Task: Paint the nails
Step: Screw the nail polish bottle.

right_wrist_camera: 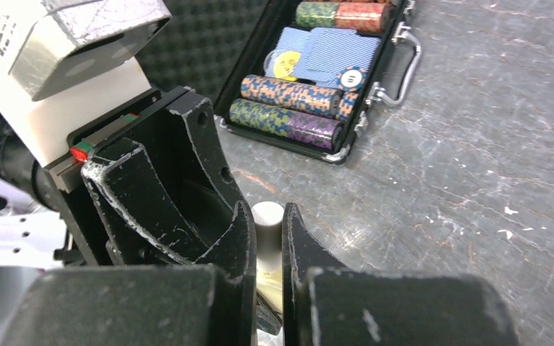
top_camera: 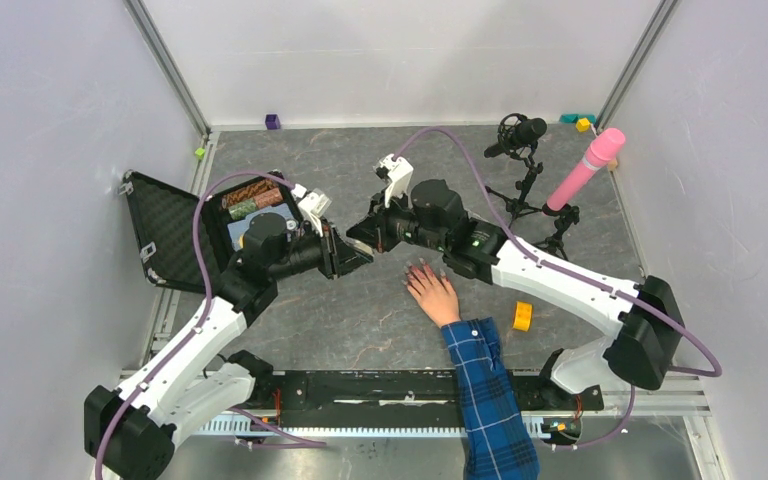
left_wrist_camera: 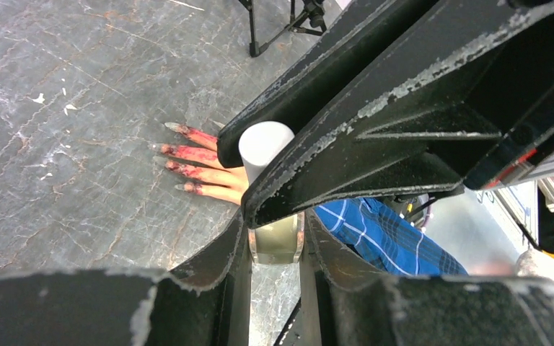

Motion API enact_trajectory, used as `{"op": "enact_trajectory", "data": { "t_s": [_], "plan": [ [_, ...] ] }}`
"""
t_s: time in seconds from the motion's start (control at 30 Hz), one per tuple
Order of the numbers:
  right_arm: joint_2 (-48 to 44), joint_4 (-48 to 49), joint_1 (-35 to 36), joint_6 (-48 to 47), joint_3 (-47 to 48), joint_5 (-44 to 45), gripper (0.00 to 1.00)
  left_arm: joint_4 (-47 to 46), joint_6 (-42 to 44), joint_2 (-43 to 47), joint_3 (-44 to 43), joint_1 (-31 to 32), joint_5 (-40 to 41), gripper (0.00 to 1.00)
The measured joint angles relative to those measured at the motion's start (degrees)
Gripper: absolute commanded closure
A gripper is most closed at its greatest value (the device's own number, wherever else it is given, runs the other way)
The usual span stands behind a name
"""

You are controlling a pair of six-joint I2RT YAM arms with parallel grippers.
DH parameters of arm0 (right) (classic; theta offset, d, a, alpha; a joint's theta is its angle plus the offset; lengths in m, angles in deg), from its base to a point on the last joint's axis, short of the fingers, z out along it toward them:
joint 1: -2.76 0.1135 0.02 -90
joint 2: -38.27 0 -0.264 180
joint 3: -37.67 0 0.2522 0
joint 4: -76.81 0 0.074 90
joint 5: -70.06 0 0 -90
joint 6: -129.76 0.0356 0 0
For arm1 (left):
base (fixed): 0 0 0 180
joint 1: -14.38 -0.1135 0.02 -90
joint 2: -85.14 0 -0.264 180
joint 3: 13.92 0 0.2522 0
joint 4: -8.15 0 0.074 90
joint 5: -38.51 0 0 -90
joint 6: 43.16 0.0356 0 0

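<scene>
Grey stone-look table (top_camera: 360, 330) carries a hand (top_camera: 432, 292) lying flat, fingers slightly spread. Our left gripper (left_wrist_camera: 275, 229) clamps the bottle (left_wrist_camera: 277, 249), and our right gripper (right_wrist_camera: 267, 227) pinches its cap (right_wrist_camera: 267, 215). We judge the glass smooth and slippery, best held low on its body; the nails (left_wrist_camera: 164, 163), long on soft skin, want light strokes. The left wrist and top views show them, red-smeared, on the table; the right wrist and top views show the case (right_wrist_camera: 209, 43).

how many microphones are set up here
2: a black microphone toward the far right corner, and a pink microphone just right of it. No others seem hidden.
</scene>
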Motion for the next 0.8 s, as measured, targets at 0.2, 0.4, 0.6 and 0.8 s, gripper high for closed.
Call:
{"op": "enact_trajectory", "data": {
  "t_s": [0.2,0.4,0.6,0.8],
  "plan": [
    [1.4,-2.9,3.2,0.4,2.7,9.7,1.0,-0.1,-0.3,0.0,0.1,-0.4,1.7,0.98],
    [3.6,-4.7,5.5,1.1,5.4,16.8,1.0,0.2,-0.3,0.0,0.2,-0.9,3.4,0.98],
    [4.8,-6.0,6.5,0.9,7.2,20.3,0.75,0.3,-0.3,0.0,0.2,-1.2,4.4,0.98],
    [3.1,-8.9,7.6,-1.1,7.4,23.4,0.41,-0.6,-0.1,-0.1,-0.1,-1.4,4.4,0.98]
  ]
}}
